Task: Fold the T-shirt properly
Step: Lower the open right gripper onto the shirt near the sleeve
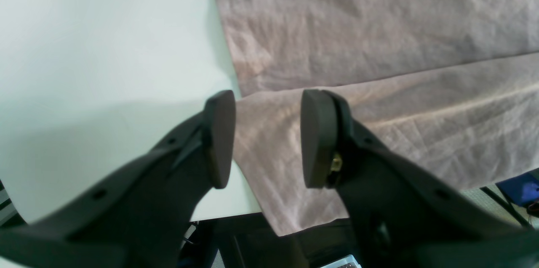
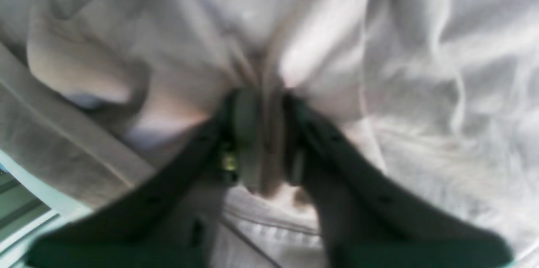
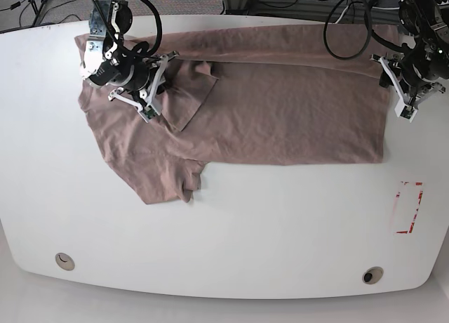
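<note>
I read the right gripper (image 2: pixel 265 141) as pinched on a bunched ridge of the T-shirt (image 3: pixel 280 105) near its sleeve end, presumably to fold it across the table (image 3: pixel 210 232), while the left gripper (image 1: pixel 267 137) hangs open at the hem edge.

White table (image 3: pixel 231 225), red rectangular marking (image 3: pixel 407 208) near its edge, black cables (image 3: pixel 345 28) behind.

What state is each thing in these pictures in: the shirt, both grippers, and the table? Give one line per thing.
Mauve-tan short-sleeved cotton T-shirt: lying wrinkled, long edge folded over, one sleeve spread flat.
Right gripper: shut on a bunched fold of the T-shirt.
Left gripper: open, above the T-shirt's edge, holding nothing.
White table: bearing the T-shirt, a red-outlined marking near one side.
</note>
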Controlling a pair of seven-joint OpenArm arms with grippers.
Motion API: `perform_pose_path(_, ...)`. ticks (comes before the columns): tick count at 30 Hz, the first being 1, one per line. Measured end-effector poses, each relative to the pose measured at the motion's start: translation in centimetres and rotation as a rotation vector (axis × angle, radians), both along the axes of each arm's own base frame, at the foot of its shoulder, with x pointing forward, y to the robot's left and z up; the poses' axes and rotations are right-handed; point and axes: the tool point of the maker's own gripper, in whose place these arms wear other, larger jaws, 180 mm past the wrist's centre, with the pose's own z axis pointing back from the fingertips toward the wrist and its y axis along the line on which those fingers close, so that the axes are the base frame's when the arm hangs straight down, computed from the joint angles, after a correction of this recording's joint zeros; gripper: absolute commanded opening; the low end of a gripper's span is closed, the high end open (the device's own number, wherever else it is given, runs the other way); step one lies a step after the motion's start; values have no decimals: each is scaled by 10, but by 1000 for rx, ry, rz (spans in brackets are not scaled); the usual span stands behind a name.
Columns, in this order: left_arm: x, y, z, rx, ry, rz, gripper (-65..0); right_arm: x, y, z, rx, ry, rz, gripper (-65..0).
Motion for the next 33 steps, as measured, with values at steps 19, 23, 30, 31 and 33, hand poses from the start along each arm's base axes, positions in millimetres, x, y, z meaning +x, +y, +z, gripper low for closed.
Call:
perform_pose_path(19, -1, 0, 0, 0, 2, 0, -408, 6, 0, 18, -19, -58, 13, -564)
perform_pose_path(23, -1, 0, -1, 0, 3, 0, -408, 5, 0, 17, -21, -55, 13, -460)
perform_pose_path(30, -1, 0, -1, 0, 3, 0, -408, 5, 1, 17, -20, -53, 15, -325)
perform_pose_path(31, -1, 0, -1, 0, 3, 0, -408, 5, 1, 18, -21, -56, 16, -325)
perform_pose_path(33, -1, 0, -1, 0, 3, 0, -408, 5, 2, 21, -27, -60, 22, -323)
